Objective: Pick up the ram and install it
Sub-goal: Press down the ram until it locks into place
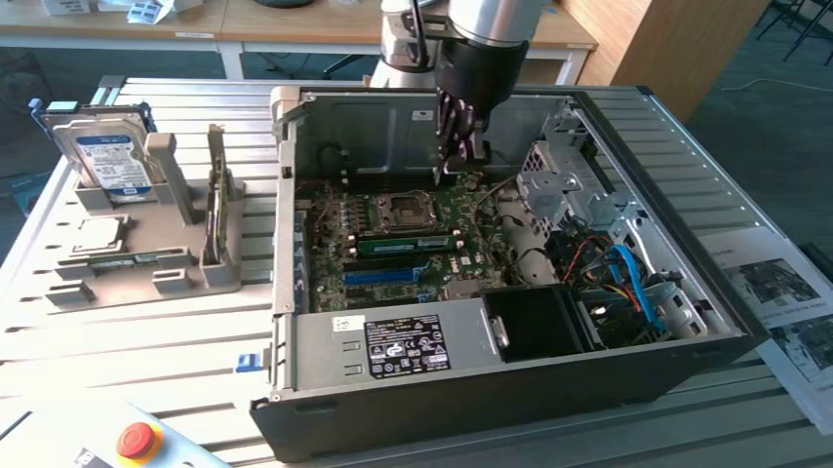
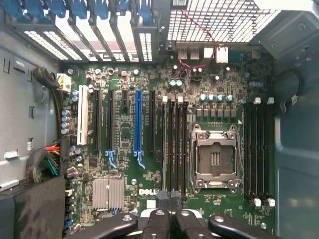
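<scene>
One green ram stick [image 1: 406,244] sits in a memory slot on the motherboard, between the empty processor socket [image 1: 397,210] and the long blue slot [image 1: 385,276]. My gripper [image 1: 461,156] hangs above the back of the board inside the open computer case, fingers shut with nothing between them. In the wrist view the shut gripper [image 2: 169,201] is over the end of the memory slots [image 2: 174,144] beside the socket [image 2: 215,159]. A second thin board [image 1: 217,185] stands on edge in the grey holder at the exterior view's left.
The grey holder [image 1: 170,278] also carries a hard drive [image 1: 107,161] and a square silver chip [image 1: 94,232]. Case walls [image 1: 280,195], a drive cage [image 1: 573,180], cables [image 1: 625,273] and the power supply [image 1: 404,346] ring the board. A red button [image 1: 138,439] sits near the front.
</scene>
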Robot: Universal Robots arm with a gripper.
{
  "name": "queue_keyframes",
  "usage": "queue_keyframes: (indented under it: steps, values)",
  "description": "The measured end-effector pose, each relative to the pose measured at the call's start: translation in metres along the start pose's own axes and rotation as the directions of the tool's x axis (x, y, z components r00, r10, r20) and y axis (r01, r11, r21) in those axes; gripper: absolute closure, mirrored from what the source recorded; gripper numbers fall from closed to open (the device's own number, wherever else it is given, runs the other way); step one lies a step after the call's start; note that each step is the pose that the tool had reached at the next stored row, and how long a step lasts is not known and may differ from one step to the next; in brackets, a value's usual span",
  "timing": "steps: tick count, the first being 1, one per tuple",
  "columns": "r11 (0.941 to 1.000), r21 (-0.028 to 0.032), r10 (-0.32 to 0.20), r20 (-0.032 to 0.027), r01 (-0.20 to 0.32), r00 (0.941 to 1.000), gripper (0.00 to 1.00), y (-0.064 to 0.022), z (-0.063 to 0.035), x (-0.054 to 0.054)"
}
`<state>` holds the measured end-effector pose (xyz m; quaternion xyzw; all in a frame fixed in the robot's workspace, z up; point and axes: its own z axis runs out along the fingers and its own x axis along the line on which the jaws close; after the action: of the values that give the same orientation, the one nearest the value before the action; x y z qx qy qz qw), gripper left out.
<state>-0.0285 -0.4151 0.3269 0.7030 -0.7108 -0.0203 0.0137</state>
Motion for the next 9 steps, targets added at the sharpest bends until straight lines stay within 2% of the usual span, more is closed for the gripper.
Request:
queue_keyframes:
  steps: [9]
  values:
    - [1.0,0.0,-0.004,-0.0002,0.004,1.0,0.89,-0.0116,-0.0005,0.0]
